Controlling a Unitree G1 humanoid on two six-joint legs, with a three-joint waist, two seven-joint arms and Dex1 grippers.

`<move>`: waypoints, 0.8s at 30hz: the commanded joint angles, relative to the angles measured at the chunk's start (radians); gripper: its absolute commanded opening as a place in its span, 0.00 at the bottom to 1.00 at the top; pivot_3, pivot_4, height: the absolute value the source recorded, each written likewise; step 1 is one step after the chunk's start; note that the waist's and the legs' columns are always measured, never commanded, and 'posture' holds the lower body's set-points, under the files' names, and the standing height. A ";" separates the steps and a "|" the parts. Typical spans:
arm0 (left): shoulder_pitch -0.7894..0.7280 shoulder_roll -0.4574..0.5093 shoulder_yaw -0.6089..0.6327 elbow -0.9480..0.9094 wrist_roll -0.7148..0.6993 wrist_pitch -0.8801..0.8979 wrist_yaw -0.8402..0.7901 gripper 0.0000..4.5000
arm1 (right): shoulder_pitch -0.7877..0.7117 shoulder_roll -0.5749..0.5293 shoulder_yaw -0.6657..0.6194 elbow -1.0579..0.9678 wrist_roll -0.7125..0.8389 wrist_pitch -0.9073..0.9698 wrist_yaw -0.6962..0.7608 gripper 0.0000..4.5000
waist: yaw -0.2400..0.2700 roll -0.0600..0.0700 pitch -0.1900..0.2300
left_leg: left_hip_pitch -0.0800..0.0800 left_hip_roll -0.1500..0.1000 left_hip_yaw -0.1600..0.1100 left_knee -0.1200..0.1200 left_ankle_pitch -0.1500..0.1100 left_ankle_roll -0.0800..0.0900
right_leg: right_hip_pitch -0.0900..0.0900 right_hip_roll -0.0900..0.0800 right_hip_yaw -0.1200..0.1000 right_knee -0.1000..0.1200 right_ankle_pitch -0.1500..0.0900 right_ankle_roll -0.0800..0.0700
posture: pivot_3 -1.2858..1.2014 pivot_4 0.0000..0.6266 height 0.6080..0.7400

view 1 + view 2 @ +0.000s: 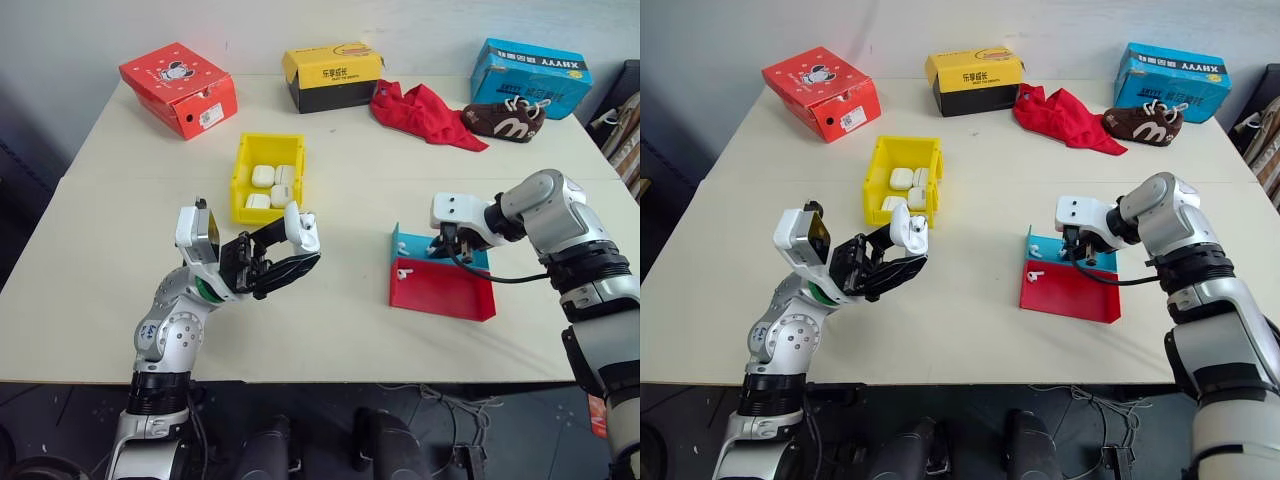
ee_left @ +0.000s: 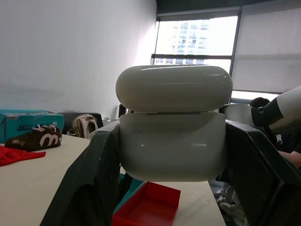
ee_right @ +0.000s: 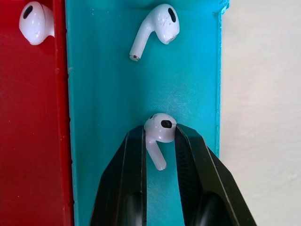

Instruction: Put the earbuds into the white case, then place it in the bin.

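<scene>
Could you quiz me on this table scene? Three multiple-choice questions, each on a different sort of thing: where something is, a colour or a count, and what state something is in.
1. Where is the earbud that the right gripper pinches?
A. over the blue tray
B. inside the yellow bin
C. on the red cloth

2. How many shoe boxes stand along the table's far edge?
A. one
B. three
C. five

3. What state is the white case in the left gripper in?
A. lid lifted open
B. lying flat on the table
C. broken in two

Answers: 1 A, the right wrist view shows blue tray beneath the pinched earbud. 2 B, one red, one yellow, one blue. 3 A, a gap shows between lid and body.
</scene>
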 commanded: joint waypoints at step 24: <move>-0.187 -0.073 -0.038 0.101 0.014 -0.067 -0.045 0.62 | 0.300 0.368 -0.747 -1.043 1.322 0.904 -0.534 0.09 | 0.008 0.000 0.000 | -0.001 0.001 -0.002 0.000 0.000 -0.001 | -0.001 -0.004 0.001 0.001 0.000 -0.001 | 0.52 0.24 1.00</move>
